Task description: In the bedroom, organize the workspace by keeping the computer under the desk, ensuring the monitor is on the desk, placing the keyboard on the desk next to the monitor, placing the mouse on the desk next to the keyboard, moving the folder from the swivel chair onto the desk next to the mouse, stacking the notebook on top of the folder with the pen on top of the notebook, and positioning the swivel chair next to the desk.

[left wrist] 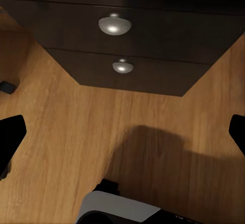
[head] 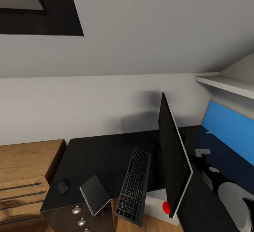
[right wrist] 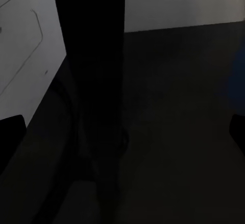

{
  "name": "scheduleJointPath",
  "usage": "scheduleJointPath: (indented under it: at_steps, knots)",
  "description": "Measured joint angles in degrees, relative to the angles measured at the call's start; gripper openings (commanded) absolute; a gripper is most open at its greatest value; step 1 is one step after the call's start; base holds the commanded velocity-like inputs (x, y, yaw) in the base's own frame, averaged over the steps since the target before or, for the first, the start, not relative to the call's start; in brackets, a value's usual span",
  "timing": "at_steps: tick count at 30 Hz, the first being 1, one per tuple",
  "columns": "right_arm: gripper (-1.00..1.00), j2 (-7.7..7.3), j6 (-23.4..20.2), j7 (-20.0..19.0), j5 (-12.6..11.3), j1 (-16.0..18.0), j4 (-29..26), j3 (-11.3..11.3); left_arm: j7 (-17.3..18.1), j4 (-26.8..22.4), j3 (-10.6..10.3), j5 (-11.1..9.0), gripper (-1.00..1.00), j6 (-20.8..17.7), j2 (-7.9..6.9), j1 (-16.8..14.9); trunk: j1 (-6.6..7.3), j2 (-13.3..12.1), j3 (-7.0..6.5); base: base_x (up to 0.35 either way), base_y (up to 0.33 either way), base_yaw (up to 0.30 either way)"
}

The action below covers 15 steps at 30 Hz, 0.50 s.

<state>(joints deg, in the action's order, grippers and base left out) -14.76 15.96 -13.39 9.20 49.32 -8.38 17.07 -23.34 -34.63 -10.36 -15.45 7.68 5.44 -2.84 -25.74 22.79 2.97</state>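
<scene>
**A:** ok so what's on the desk (head: 102,154) right now?

**B:** Going off the monitor (head: 174,161) as the anchor: it's a wide, thin black slab seen nearly edge-on, pale rim, red dot at its lower corner. The keyboard (head: 134,186) sits just left of it, slim and black with dark grey keys, and its near end sticks out past the desk edge. Further left there's the notebook (head: 94,194), grey cover with dark edges, propped at a tilt right at the front edge. Left of that is the mouse (head: 63,186), a small dark oval lying flat.

**A:** computer?

**B:** A light box (head: 157,203) pokes out below the monitor's lower corner, down under the desk.

**A:** surfaces?

**B:** Glossy black top, black drawers with round silver knobs (left wrist: 115,24), blue back panel (head: 229,126) right of the monitor. Wood floor (left wrist: 61,142) and a light-wood dresser (head: 24,175) with bar handles off to the far left. Plain grey wall, white shelf (head: 225,83) up to the right.

**A:** grippers?

**B:** Left one (left wrist: 122,132) is spread wide with nothing in it, over the floor in front of the drawers. Right one (right wrist: 122,132) is spread too, nothing between the tips, in a very dark view by the monitor's stand.
</scene>
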Motion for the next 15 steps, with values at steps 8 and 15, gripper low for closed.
scheduleJointPath:
  at_steps: [8,15]
  knots:
    - [1.0,0.0,0.01,0.0,-0.01,0.0,-0.02,0.0,0.0,-0.01,0.03,0.06,1.0,0.0,0.05,0.0,0.0,0.0,0.0,0.009,0.0,0.0]
    - [1.0,0.0,-0.04,0.1,0.0,0.0,-0.03,0.0,0.0,0.0,0.02,0.06,1.0,0.0,0.06,0.0,0.0,0.0,0.0,0.0,0.0,0.0]
